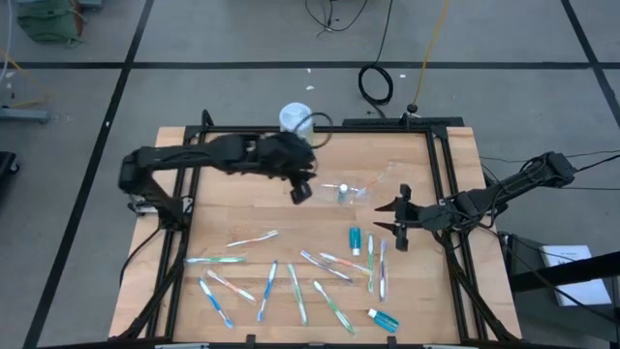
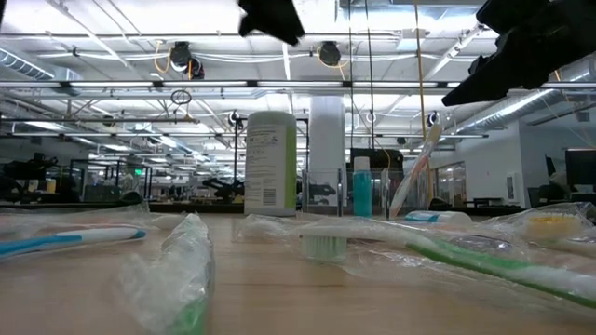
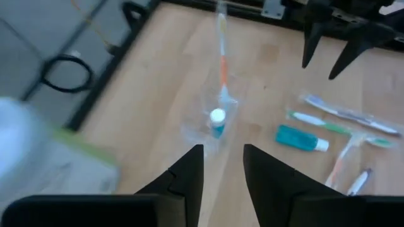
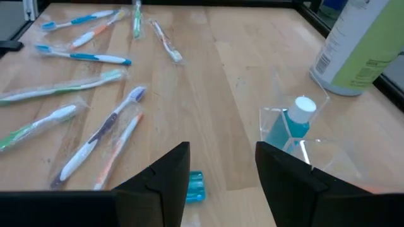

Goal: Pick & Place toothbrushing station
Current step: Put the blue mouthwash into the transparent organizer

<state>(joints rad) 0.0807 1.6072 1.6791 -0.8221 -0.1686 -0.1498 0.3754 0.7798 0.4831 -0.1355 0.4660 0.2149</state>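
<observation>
The cup stands near the canister, already holding a tube and one brush. Left gripper hovers just beside it, jaws apart and empty; right gripper waits open nearby. A careless swing could topple the light cup.

The canister is a blur, cut off at the left wrist view's edge.

Overhead view: straight down on whole table. Low view: tabletop level, facing the room. Wrist views: close, angled down. All four share the clear cup, frame centre overhead.
</observation>
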